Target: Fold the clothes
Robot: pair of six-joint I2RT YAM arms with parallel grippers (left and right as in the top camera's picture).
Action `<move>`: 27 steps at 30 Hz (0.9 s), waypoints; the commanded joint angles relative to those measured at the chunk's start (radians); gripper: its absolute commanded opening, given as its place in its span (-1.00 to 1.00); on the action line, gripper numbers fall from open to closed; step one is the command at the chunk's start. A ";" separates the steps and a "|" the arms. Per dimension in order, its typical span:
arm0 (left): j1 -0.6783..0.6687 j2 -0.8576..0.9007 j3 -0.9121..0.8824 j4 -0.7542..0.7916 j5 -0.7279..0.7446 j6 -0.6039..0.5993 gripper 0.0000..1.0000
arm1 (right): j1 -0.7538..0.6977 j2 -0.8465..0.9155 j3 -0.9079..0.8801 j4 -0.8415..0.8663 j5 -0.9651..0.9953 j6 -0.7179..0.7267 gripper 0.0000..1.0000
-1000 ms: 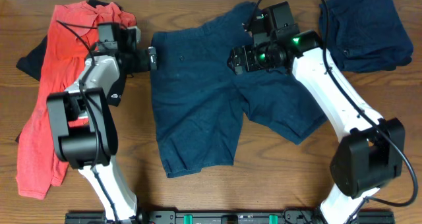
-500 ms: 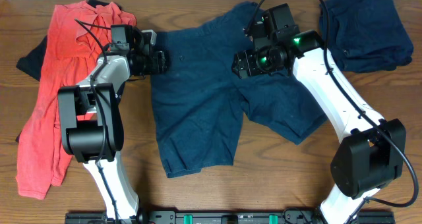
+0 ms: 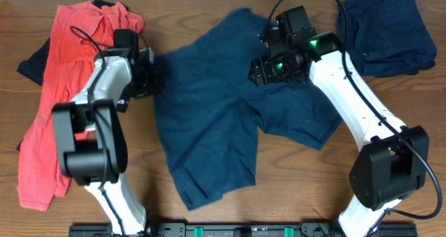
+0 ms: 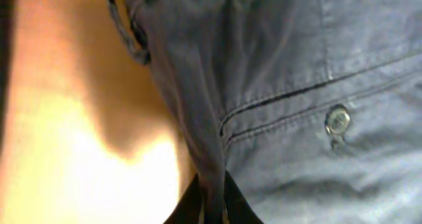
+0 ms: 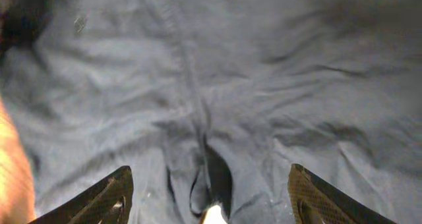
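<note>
Although the navy shorts (image 3: 209,125) are spread flat at the middle of the bench (image 3: 293,195), no fold is yet made in them; their waistband edge is pinched in the closed left tool (image 4: 211,207); the right tool (image 5: 212,196) is held wide open over them; the red garment (image 3: 49,111) is seen crumpled, unfolded.

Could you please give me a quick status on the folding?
Left gripper shut on navy shorts at the waistband. Right gripper open, over the shorts. Shorts spread out, not yet folded. Red garment, other navy garment off to the sides.
</note>
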 commanded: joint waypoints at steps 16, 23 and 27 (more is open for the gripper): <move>0.005 -0.181 0.004 -0.424 -0.272 -0.104 0.96 | 0.014 -0.017 -0.109 -0.087 0.151 0.123 0.62; 0.005 -0.339 0.028 -0.378 -0.272 -0.109 0.96 | 0.150 -0.014 -0.246 -0.020 0.145 0.104 0.63; 0.005 -0.438 0.028 -0.328 -0.272 -0.108 0.96 | 0.215 -0.002 -0.286 0.042 0.171 0.108 0.64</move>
